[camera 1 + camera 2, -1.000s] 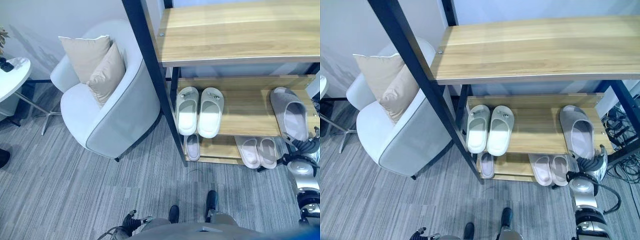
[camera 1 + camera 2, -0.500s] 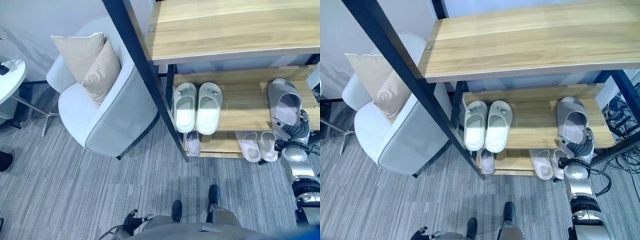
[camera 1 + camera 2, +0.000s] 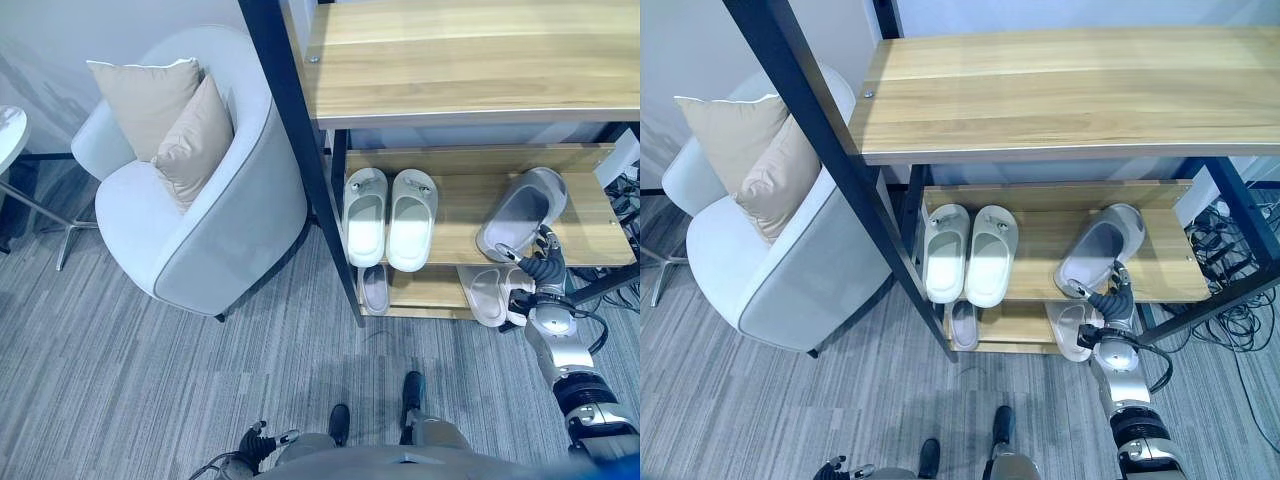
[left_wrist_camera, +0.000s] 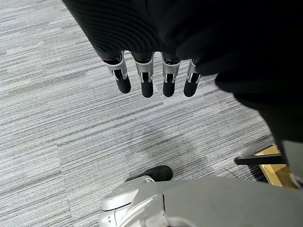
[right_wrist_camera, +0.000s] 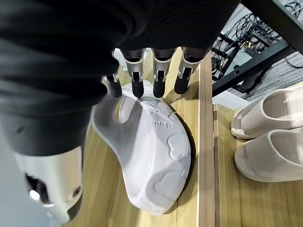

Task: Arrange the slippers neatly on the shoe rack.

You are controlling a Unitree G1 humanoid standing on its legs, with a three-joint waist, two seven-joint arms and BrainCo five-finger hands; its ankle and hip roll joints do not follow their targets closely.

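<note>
The right hand (image 3: 1110,300) reaches to the front edge of the shoe rack's (image 3: 1060,95) middle shelf (image 3: 1160,270), at the heel end of a grey slipper (image 3: 1100,248). In the right wrist view its fingers (image 5: 158,75) point down, straight and slightly spread, their dark tips at or just above the slipper's strap; whether they actually touch it is hard to say from this angle. Nothing is pinched between fingers and thumb.

The grey slipper lies on the right part of the middle shelf, turned at a slant with its toe toward the back right corner, and in the wrist view it looks tipped onto its side, part of the sole showing. A white pair of slippers (image 3: 390,215) sits side by side on the left part of the same shelf, toes toward the back. On the lowest shelf, a pale pair (image 3: 490,292) lies just under the right hand, and one more slipper (image 3: 375,288) lies to the left.

The left hand (image 4: 151,71) hangs over the grey carpet (image 3: 150,380), fingers straight and empty.

An armchair (image 3: 190,230) with two cushions (image 3: 170,120) stands left of the rack.
</note>
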